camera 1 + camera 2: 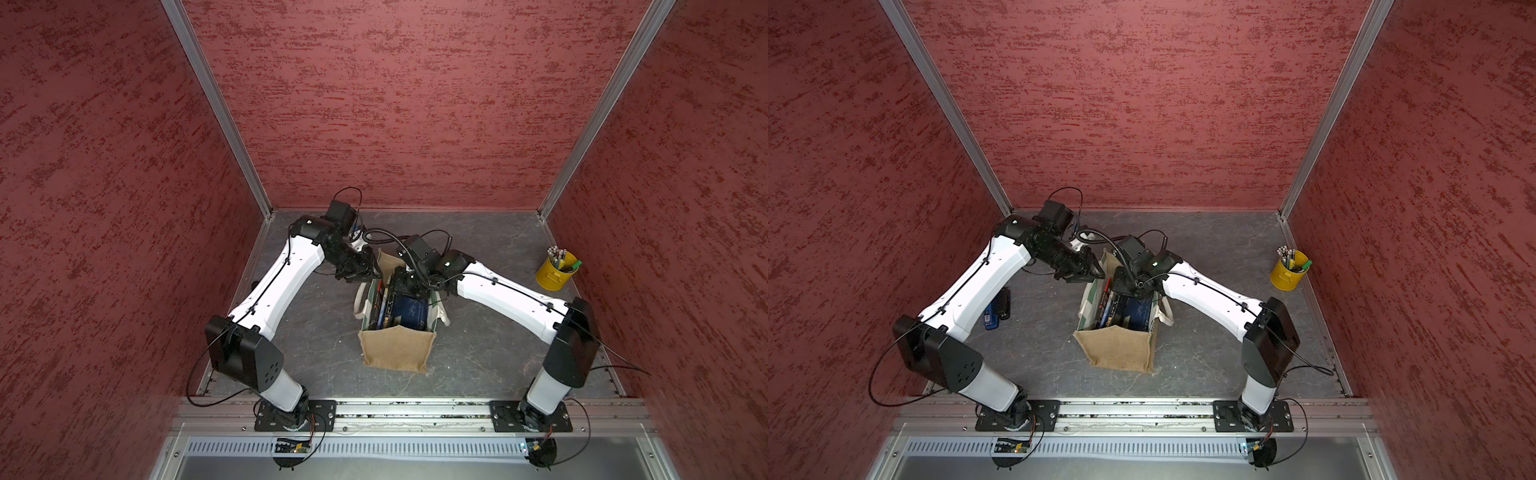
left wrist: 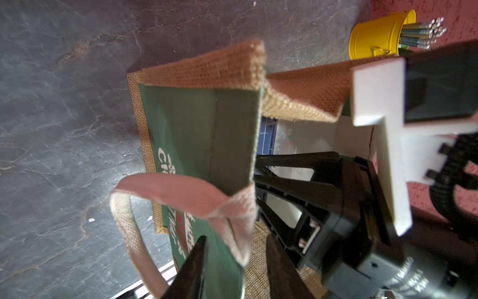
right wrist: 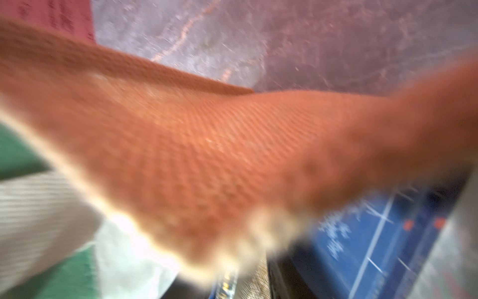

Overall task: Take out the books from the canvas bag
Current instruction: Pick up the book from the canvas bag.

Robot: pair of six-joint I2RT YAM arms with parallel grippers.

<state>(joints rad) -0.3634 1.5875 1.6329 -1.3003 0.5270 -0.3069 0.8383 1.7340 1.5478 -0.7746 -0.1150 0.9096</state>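
In one canvas bag (image 1: pixel 395 349) — books (image 1: pixel 409 311), count unclear | left end effector (image 1: pixel 376 273) parted astride rim | right end effector (image 2: pixel 263 178) — cannot tell

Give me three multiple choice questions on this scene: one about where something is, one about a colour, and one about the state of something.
1. Where does the small yellow metal pencil cup stand?
A) on a robot arm
B) toward the far right corner of the grey table
C) beside the left arm's base

2. What colour is the printed side panel of the boxy tan burlap bag?
A) green
B) purple
C) black

3. What state are the thin paperback books in?
A) stacked on the table
B) scattered on the table
C) standing on edge inside the bag

Answers:
1. B: both top views show the cup near the right wall, toward the back.
2. A: the left wrist view shows a green panel with white lettering.
3. C: their top edges show through the open bag mouth.
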